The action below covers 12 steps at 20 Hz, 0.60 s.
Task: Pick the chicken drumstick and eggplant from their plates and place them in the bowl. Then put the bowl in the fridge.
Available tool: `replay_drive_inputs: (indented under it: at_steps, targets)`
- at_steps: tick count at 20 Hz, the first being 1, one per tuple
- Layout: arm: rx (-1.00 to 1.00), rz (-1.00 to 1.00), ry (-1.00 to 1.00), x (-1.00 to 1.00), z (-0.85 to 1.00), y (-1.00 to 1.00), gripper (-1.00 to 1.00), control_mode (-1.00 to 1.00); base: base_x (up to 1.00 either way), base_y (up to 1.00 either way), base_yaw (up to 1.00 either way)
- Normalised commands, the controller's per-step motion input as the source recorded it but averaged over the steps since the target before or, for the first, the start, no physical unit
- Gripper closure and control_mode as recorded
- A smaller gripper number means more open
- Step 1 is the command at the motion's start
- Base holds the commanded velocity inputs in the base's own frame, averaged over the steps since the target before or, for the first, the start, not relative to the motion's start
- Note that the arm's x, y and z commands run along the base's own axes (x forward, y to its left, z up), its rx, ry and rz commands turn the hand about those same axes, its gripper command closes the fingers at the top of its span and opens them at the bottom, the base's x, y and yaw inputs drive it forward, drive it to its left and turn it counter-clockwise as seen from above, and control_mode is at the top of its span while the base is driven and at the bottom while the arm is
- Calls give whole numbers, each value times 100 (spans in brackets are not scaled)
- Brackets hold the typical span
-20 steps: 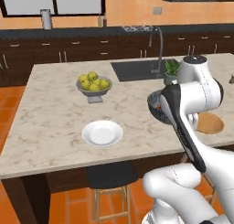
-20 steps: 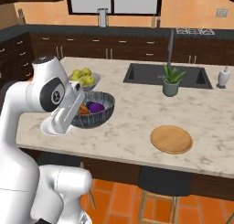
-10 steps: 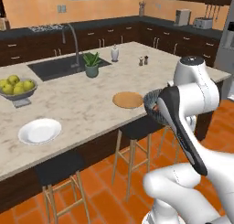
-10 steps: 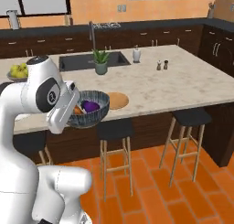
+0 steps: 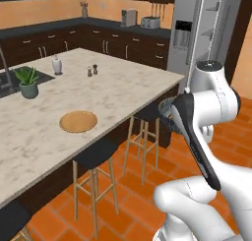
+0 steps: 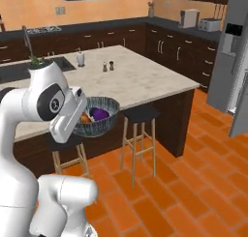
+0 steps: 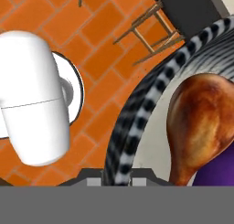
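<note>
hand view | claw (image 7: 116, 178) pinching bowl (image 7: 137, 109) rim | drumstick (image 7: 201, 127) inside

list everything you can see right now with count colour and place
dark grey speckled round bowl: 1, whitish inside, carried off the floor in front of the island
roasted orange-brown chicken drumstick: 1, inside the bowl
glossy dark purple eggplant: 1, inside the bowl beside the drumstick
flat tan wooden round plate: 1, near the island's front edge
beige marbled island counter: 1, on dark cabinets
dark-seated wooden-legged stools: at least 2, under the island's front edge
potted green plant: 1, grey pot, by the sink
small shakers: 2, one pale and one dark, mid island
tall light grey fridge: 1, right of the island
white robot arm: 1
end effector: 1, shut on the bowl's rim
</note>
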Motion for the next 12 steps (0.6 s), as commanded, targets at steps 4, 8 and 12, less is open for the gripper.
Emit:
replay_drive_inputs:
  at_steps: [4, 8, 12]
  targets:
    - [0, 0, 0, 0, 0, 0, 100, 100, 49, -100, 18]
    - [0, 0, 0, 0, 0, 0, 100, 100, 42, -100, 34]
    - [0, 0, 0, 0, 0, 0, 100, 100, 37, -100, 41]
